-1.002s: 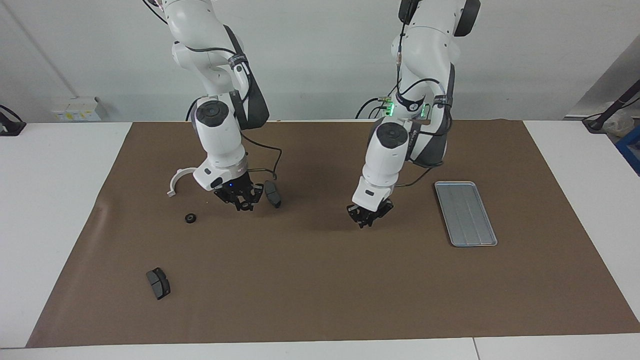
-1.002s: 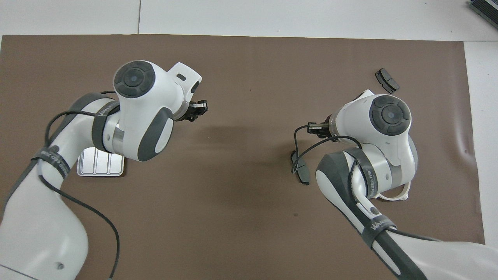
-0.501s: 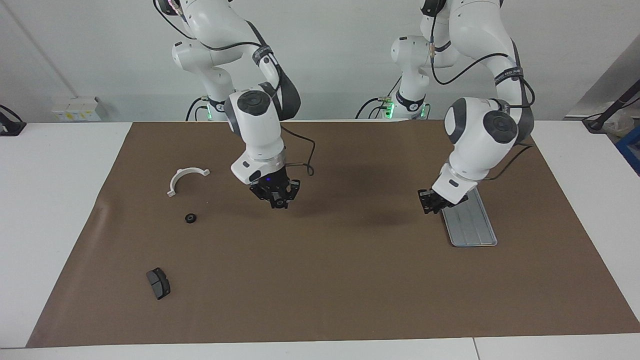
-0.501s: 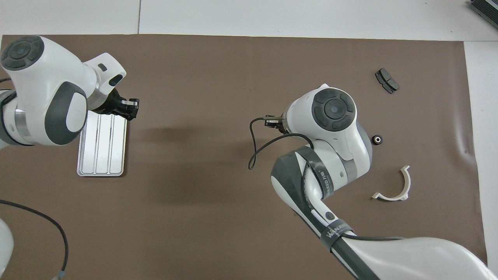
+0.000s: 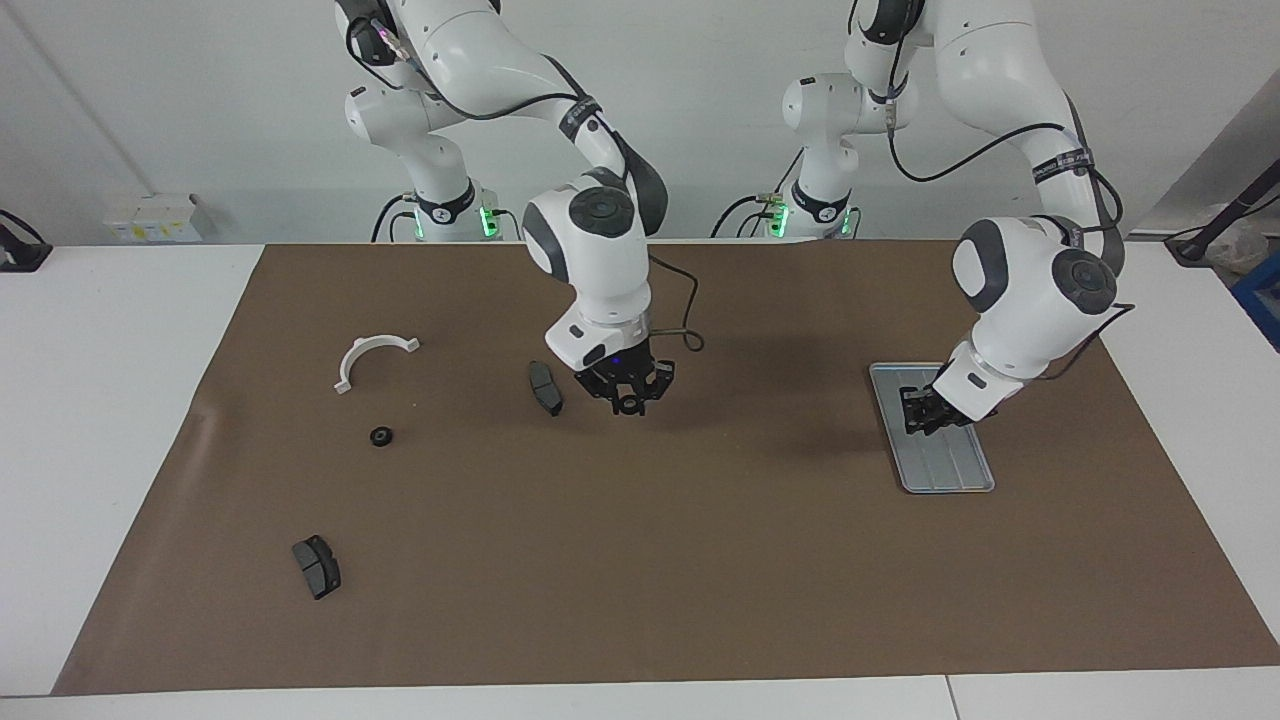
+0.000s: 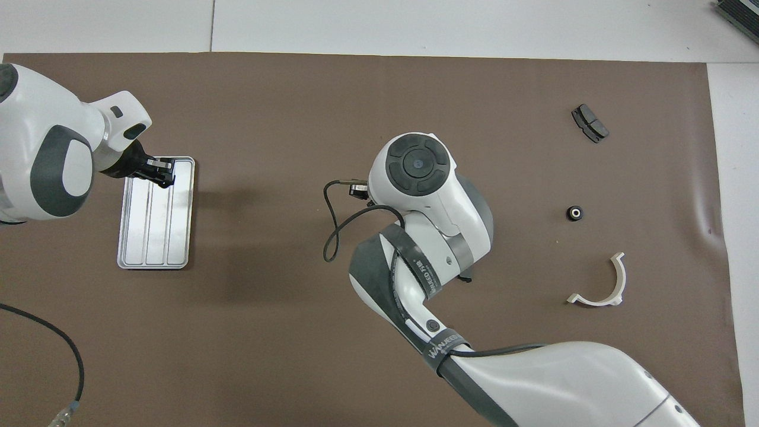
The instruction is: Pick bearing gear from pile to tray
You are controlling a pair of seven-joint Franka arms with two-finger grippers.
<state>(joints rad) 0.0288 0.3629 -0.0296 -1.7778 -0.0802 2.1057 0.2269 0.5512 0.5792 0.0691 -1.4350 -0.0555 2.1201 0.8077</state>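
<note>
A small black round gear (image 5: 380, 437) lies on the brown mat near a white half-ring bracket (image 5: 370, 358), toward the right arm's end; both also show in the overhead view, the gear (image 6: 574, 213) and the bracket (image 6: 599, 284). My right gripper (image 5: 628, 402) hangs closed on something low over the mat, beside a dark grey pad (image 5: 545, 388). In the overhead view it is hidden under its own arm. My left gripper (image 5: 925, 420) is low over the silver tray (image 5: 950, 470), also seen from overhead (image 6: 161, 176). I see nothing lying in the tray (image 6: 155, 237).
A second dark grey pad (image 5: 316, 566) lies on the mat farther from the robots than the gear, also in the overhead view (image 6: 589, 123). The right arm's cable (image 6: 332, 231) loops over the mat's middle. The brown mat (image 5: 640, 560) covers most of the white table.
My left gripper has moved from the mat's middle to over the tray. My right gripper has moved from beside the bracket, past the pad, toward the mat's middle.
</note>
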